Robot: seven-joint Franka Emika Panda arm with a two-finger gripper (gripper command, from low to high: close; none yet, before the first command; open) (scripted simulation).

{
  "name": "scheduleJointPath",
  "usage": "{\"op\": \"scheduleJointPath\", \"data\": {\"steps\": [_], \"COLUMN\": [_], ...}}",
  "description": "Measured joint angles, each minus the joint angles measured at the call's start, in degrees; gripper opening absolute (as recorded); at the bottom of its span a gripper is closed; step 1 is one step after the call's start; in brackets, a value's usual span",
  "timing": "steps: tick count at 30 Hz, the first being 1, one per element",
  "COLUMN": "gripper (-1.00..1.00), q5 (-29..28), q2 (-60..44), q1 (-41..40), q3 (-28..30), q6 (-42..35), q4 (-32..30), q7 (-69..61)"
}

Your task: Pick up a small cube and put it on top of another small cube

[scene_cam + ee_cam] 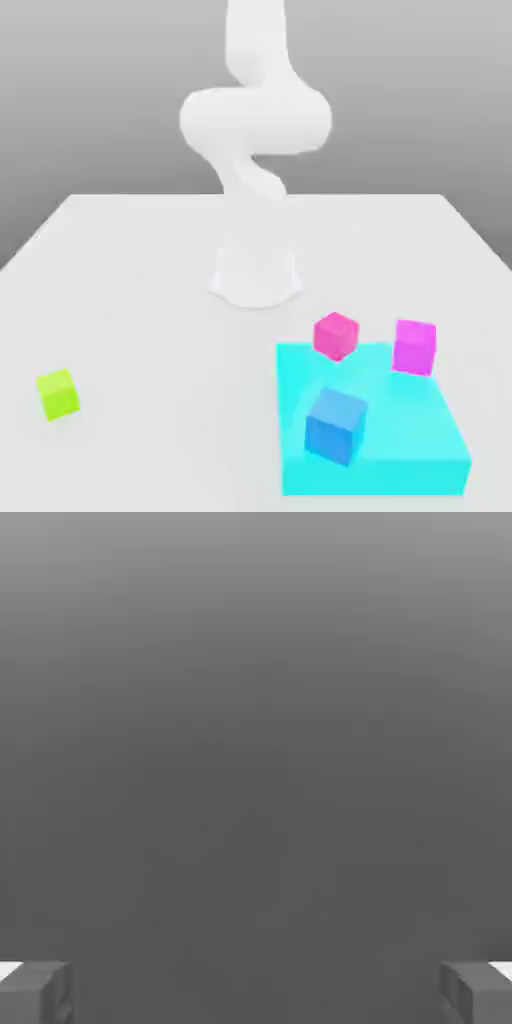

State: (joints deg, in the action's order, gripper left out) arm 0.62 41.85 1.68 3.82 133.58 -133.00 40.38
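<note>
1. Your gripper (256, 994) is wide apart and holds nothing; the task is at step 1, the approach.
2. The green cube (58, 394) lies on the table (170, 350), at the exterior view's left.
3. For the next move, you should bring the open gripper above this cube.

Cyan slab (380, 475) on white table (150, 330); blue cube (336, 427), pink cube (336, 336), magenta cube (414, 347) at slab.

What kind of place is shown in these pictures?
Probably a simulated robot test scene: a plain white arm over a bare pale tabletop, with bright cubes and a flat cyan block.
</note>
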Motion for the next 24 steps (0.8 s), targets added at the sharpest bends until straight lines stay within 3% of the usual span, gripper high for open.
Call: {"op": "scheduleJointPath", "data": {"steps": [16,24], "gripper": [0.00,0.00], "q5": [9.06,17.42], "q2": [-25.24,-38.81], "q1": [7.90,6.62], "q3": [24.12,31.35], "q6": [11.77,17.07], "q4": [-7.91,-11.65], "q7": [-38.72,-60.67]}}
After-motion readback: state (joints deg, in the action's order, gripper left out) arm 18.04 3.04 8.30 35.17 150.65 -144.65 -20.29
